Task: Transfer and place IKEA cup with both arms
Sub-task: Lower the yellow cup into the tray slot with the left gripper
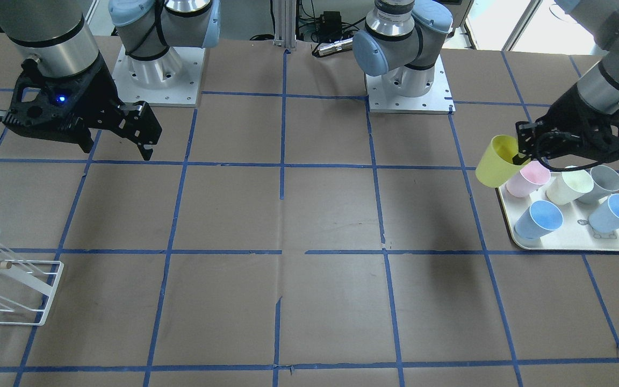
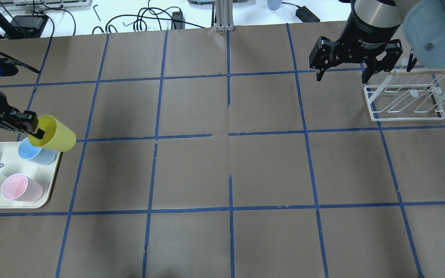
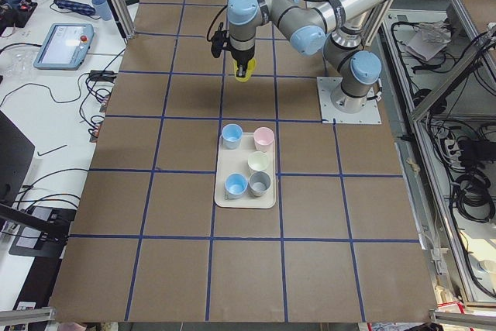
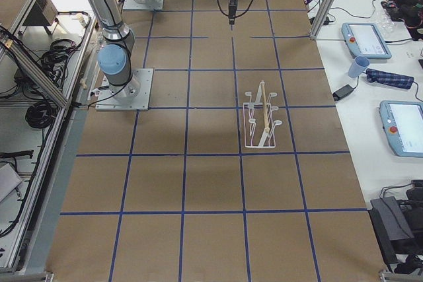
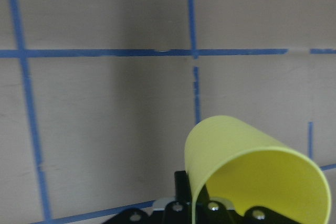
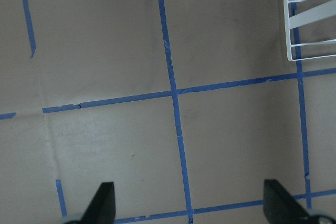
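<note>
The yellow-green IKEA cup [image 1: 496,162] hangs tilted in the air over the bare table beside the tray, also seen in the overhead view [image 2: 55,134] and in the left wrist view [image 5: 247,166]. My left gripper [image 1: 520,156] is shut on the cup's rim, one finger inside and one outside [image 2: 35,129]. My right gripper [image 2: 341,79] is open and empty, high above the table next to the white rack; it also shows in the front view [image 1: 61,134] and the right wrist view [image 6: 190,205].
A white tray [image 1: 573,246] holds a pink cup [image 1: 527,180], a cream cup [image 1: 570,185], a grey cup [image 1: 604,183] and two light blue cups [image 1: 539,219]. A white wire rack [image 2: 404,102] with a wooden rod stands on my right side.
</note>
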You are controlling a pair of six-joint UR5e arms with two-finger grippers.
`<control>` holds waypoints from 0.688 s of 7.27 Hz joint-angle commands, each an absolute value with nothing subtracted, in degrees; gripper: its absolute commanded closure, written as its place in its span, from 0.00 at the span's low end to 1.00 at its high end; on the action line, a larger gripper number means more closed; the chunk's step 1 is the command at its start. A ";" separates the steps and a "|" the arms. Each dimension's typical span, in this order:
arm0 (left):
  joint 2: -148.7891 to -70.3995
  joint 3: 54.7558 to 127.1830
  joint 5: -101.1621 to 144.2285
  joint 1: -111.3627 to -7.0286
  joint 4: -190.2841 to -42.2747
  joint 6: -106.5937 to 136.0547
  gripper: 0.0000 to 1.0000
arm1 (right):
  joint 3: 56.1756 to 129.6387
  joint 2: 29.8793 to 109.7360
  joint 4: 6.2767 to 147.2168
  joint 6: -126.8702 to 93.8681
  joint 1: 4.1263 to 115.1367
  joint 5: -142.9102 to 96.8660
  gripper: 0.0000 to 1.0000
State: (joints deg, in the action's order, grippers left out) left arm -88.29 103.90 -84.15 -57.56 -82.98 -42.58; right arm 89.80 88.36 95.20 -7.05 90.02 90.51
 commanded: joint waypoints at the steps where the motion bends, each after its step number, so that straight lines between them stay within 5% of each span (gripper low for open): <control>1: -93.57 98.56 -85.52 -49.79 -82.62 -57.14 1.00 | 89.74 88.59 97.29 -6.94 90.18 89.74 0.00; 5: -109.99 85.02 -87.98 -45.97 -81.83 -69.76 1.00 | 87.63 87.71 96.42 -6.77 90.26 87.97 0.00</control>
State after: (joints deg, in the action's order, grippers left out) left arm -104.31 88.70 -87.77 -46.94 -82.43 -66.11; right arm 88.07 87.84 96.92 -6.80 90.23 87.86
